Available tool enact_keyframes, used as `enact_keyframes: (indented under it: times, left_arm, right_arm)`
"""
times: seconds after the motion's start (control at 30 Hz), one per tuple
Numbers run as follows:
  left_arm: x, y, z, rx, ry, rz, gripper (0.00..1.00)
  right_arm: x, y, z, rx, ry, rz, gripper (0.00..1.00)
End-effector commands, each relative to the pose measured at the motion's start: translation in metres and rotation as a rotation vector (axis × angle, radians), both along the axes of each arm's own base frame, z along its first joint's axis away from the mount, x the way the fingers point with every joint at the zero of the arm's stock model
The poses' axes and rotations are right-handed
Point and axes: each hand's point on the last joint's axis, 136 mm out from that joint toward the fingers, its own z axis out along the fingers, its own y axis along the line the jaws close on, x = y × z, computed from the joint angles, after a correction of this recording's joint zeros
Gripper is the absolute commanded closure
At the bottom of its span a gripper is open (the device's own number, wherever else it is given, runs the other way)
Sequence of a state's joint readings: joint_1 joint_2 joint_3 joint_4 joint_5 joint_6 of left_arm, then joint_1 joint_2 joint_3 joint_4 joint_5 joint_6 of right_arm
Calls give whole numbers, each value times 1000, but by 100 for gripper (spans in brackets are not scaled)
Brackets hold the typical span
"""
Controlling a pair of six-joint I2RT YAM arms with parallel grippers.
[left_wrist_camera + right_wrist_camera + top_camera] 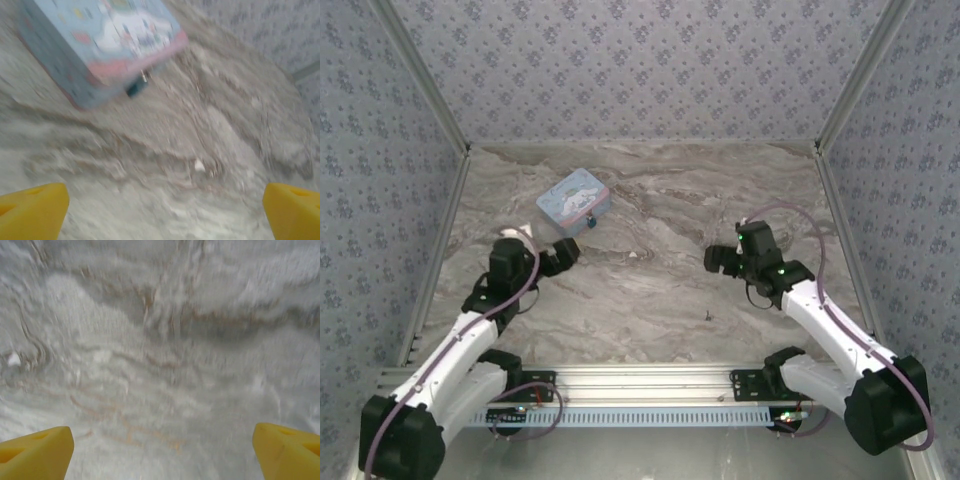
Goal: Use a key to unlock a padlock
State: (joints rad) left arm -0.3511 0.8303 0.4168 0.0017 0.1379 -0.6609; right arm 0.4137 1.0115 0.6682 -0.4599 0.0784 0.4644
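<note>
Your padlock sits against the tin's near edge, so your left tool faces it just beside the tin, spread wide and empty. The right tool, likewise spread, waits well off.

Tin sits on the table, left of centre, toward the far wall. Padlock lies at the tin's near edge, touching it or just beside it. My left gripper is near both, on their near side. My right gripper is well apart, right of centre. Key lies on the table before it, nearer my bases.
</note>
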Motion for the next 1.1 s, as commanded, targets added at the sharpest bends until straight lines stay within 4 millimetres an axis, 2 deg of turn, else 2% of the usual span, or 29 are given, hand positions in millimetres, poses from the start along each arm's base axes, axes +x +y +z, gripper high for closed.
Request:
enact_keyframes:
  times: [0.0,0.13,0.23,0.43,0.6,0.73,1.07]
  left_arm:
    - [2,-24,7,-56,-26,-19,0]
    - [-2,-60,6,-73,-26,-106,0]
    - [-5,-82,1,-57,-13,-162,0]
    - [-5,-106,-13,-41,9,-204,1]
    - [-8,-115,-21,-23,23,-228,1]
    - [-10,-113,-27,-4,36,-227,1]
    - [-11,-106,-25,24,28,-212,1]
  right_arm:
    - [-32,-14,-10,-60,121,-106,6]
    - [-53,-17,-15,-79,188,-178,7]
    - [-66,-12,-20,-22,253,-248,8]
    - [-90,2,-35,135,392,-417,10]
    - [-104,4,-38,186,495,-548,13]
    - [-117,3,-43,190,596,-658,15]
    - [-119,14,-71,128,776,-749,34]
